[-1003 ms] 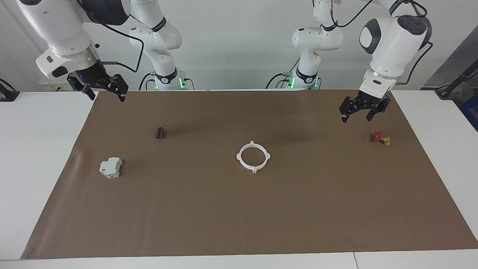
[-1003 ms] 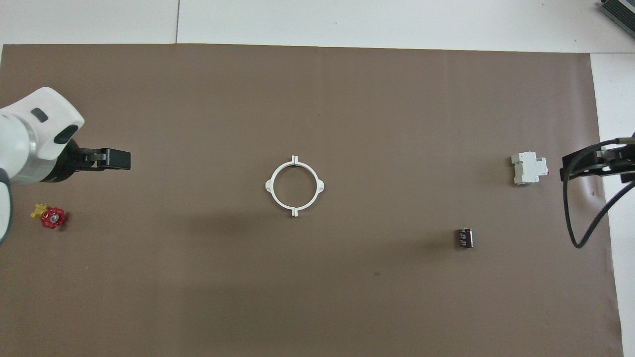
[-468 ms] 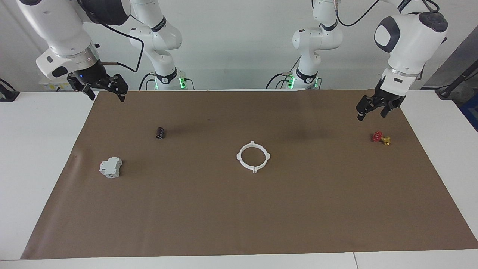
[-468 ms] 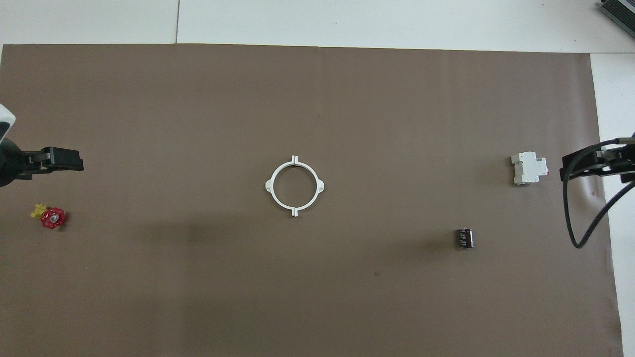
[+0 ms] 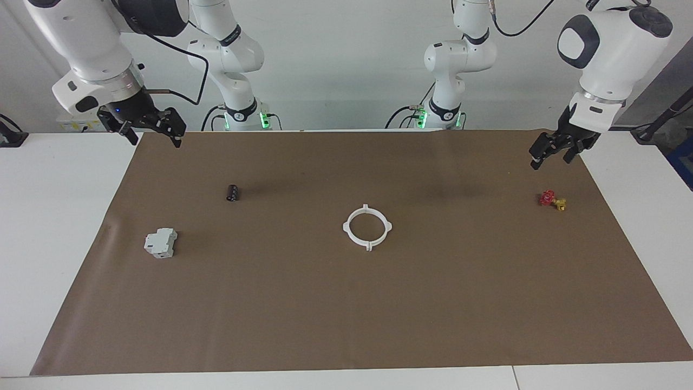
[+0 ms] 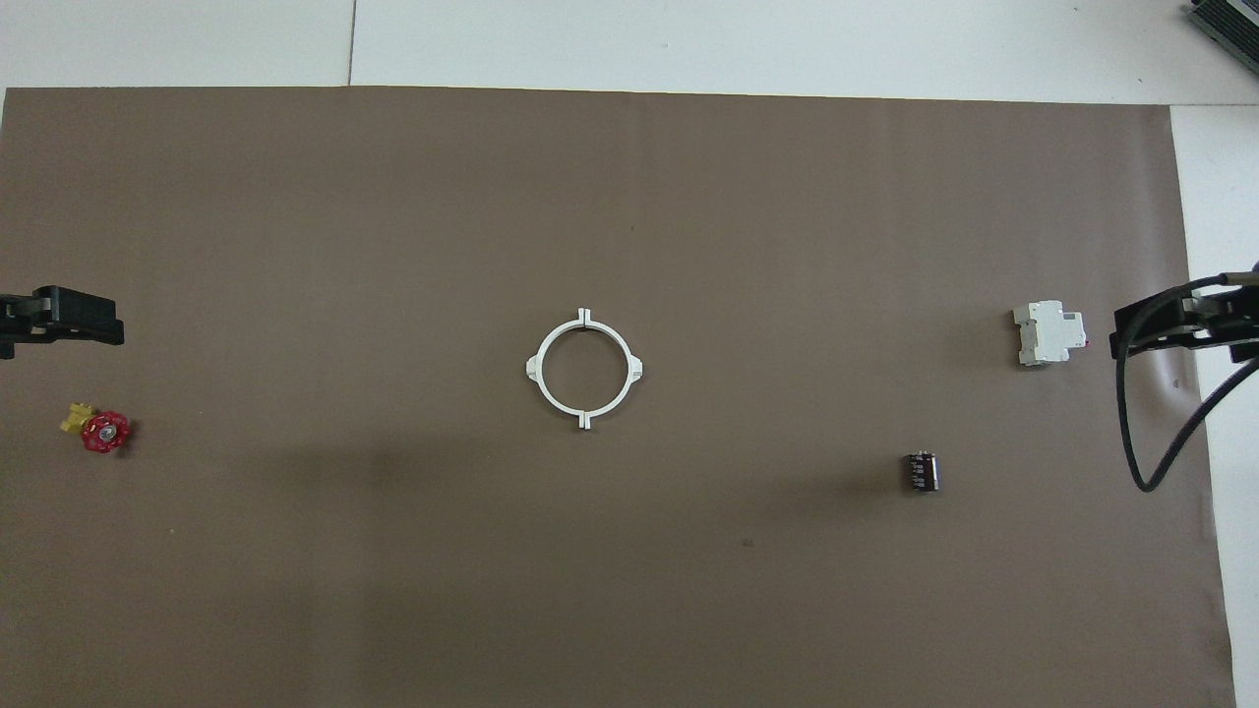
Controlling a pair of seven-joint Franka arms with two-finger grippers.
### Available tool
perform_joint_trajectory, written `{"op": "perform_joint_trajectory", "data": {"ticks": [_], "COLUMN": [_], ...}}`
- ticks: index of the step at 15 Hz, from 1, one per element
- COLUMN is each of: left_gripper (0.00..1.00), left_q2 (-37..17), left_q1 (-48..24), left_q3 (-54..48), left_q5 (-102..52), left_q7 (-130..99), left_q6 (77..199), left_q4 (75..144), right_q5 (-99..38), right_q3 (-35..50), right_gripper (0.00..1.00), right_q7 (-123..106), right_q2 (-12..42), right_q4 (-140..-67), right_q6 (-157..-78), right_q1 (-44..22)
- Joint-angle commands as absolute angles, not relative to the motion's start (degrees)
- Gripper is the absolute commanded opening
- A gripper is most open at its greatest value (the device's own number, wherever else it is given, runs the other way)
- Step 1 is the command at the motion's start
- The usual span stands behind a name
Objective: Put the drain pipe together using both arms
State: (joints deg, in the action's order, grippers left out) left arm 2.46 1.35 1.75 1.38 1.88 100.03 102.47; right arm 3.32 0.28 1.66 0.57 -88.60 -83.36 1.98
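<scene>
The drain pipe (image 5: 367,227) lies closed as one ring on the tabletop (image 5: 65,227), so the assembly seems finished; the left gripper (image 5: 556,150) and right gripper (image 5: 145,127), both open and empty, need only park.

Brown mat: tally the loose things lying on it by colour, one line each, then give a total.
White: 2, the drain pipe ring and the blocky box.
Black: 1, the small cylinder.
Red and yellow: 1, the small valve.
Total: 4.
</scene>
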Motion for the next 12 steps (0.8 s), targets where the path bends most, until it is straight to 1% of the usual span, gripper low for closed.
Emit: {"op": "perform_joint_trajectory", "data": {"ticks": [1, 4, 8, 9, 11, 12], "left_gripper": [1.0, 1.0, 1.0, 1.0, 1.0, 1.0], "left_q2": [1.41, 1.49, 0.7, 0.44, 0.18, -0.78], "left_q1": [1.5, 3.06, 2.9, 2.81, 0.45, -0.26], "left_q3": [1.41, 1.49, 1.23, 0.88, 0.79, 0.79], "left_q5": [2.11, -1.92, -1.15, -0.53, -0.44, -0.44], "left_q7": [9.21, 9.14, 5.55, 2.75, -0.95, -0.79], "left_q6": [98.53, 98.87, 100.63, 100.72, 99.68, 97.84], "left_q4": [102.13, 102.48, 101.34, 100.38, 98.89, 95.48], "right_q5": [2.11, 2.11, 2.11, 2.11, 2.11, 2.11], "right_q3": [0.62, 0.62, 0.62, 0.7, 0.7, 0.62], "right_gripper": [1.0, 1.0, 1.0, 1.0, 1.0, 1.0], "right_q7": [1.67, 1.67, 1.67, 1.67, 1.67, 1.67], "right_q2": [0.35, 0.35, 0.35, 0.35, 0.35, 0.35], "right_q4": [-88.33, -88.33, -88.33, -88.33, -88.33, -88.33], "right_q6": [-82.88, -82.88, -82.88, -82.88, -82.88, -82.88], "right_q1": [2.72, 2.72, 2.72, 2.72, 2.72, 2.72]}}
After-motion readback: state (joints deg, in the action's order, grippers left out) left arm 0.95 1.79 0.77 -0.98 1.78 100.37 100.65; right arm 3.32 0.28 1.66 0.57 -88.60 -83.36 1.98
